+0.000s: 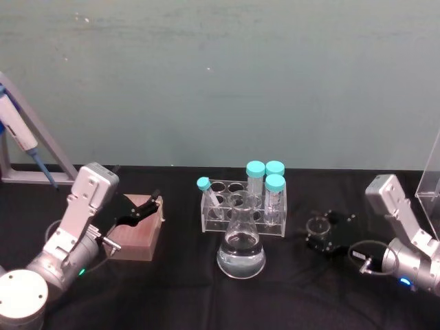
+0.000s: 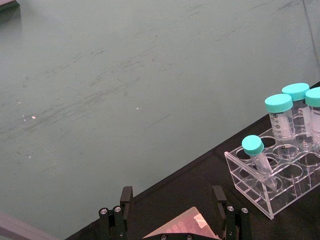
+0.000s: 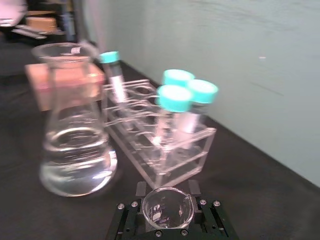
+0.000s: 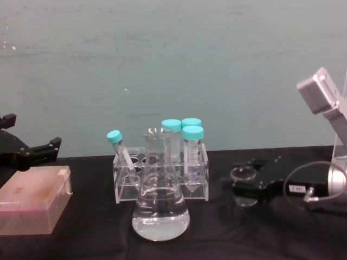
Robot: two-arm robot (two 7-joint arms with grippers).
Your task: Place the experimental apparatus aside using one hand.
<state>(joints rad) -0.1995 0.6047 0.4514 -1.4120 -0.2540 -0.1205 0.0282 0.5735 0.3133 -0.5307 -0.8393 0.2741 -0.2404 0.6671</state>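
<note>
Jaws of the right gripper (image 1: 320, 232) clamped the small beaker (image 4: 243, 174).
Upright, it stood right of the tube rack (image 1: 227, 210) and flask (image 4: 160, 208); the left gripper (image 2: 171, 200), spread open, hung over a pink box (image 4: 32, 203), well away.

Laboratory, as I see it from the rig. A black counter (image 1: 289, 295) against a teal wall (image 1: 206, 82) carries a flask (image 1: 241, 251) of clear liquid, an acrylic rack (image 1: 218, 212) of teal-capped tubes (image 1: 256, 180) and a small glass beaker (image 1: 320, 225). A pipette (image 1: 20, 134) hangs at far left.
</note>
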